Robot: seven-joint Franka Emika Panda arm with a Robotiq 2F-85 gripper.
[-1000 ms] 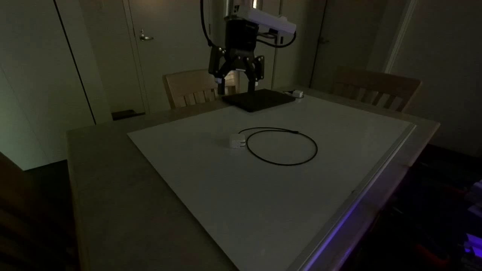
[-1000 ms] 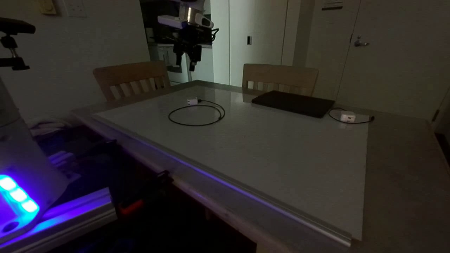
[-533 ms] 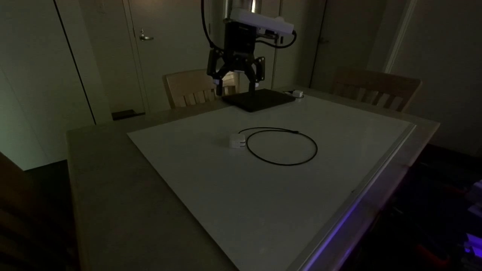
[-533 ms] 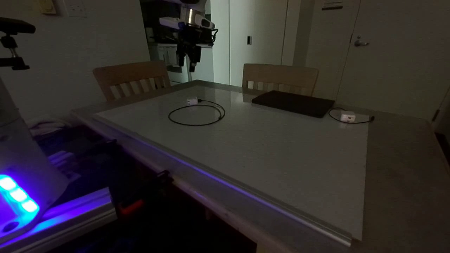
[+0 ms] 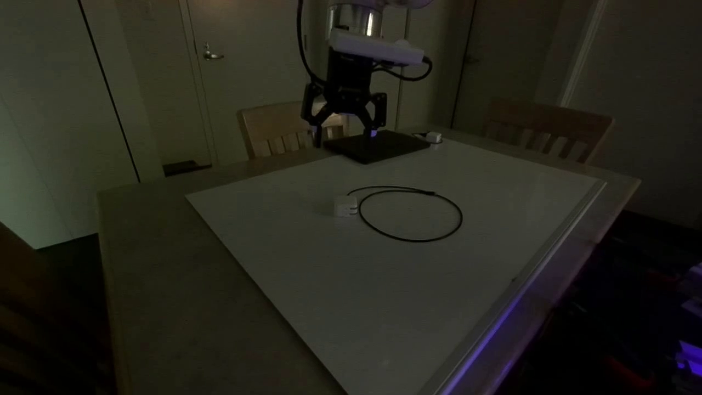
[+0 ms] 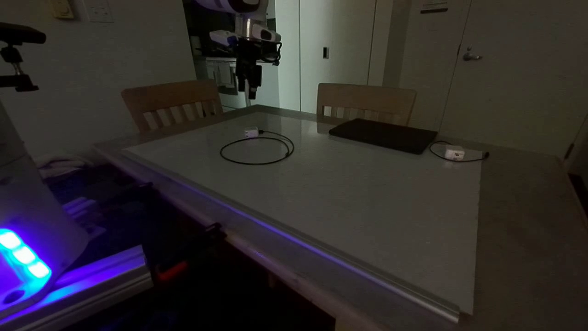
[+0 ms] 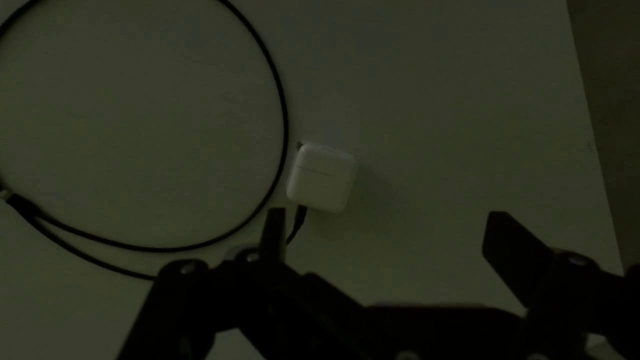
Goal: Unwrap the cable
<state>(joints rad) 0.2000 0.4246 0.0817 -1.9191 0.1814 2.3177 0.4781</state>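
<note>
Fingers are standing wide apart and released in the wrist view, with the white board showing between them; one is sitting between seven and eight o'clock from the white plug, the other toward four o'clock. In both exterior views the gripper is hanging in the air toward twelve o'clock from that plug, well apart from it, with its arm showing above. The black cable is lying on the white board in one round loop. In the wrist view this loop is spreading toward ten o'clock from the plug, while a short stretch of cable is leaving the plug at seven o'clock and passing out of sight behind a finger. Near the loop's eight o'clock a dark connector is overlapping the cable; whether the two are touching, I cannot tell. In an exterior view a flat black pad is lying toward three o'clock from the loop, and just beside the pad, between three and four o'clock, a second white plug is resting with a thin black cord curving past it. Two wooden chairs are standing along the table, toward ten and two o'clock from the loop.
</note>
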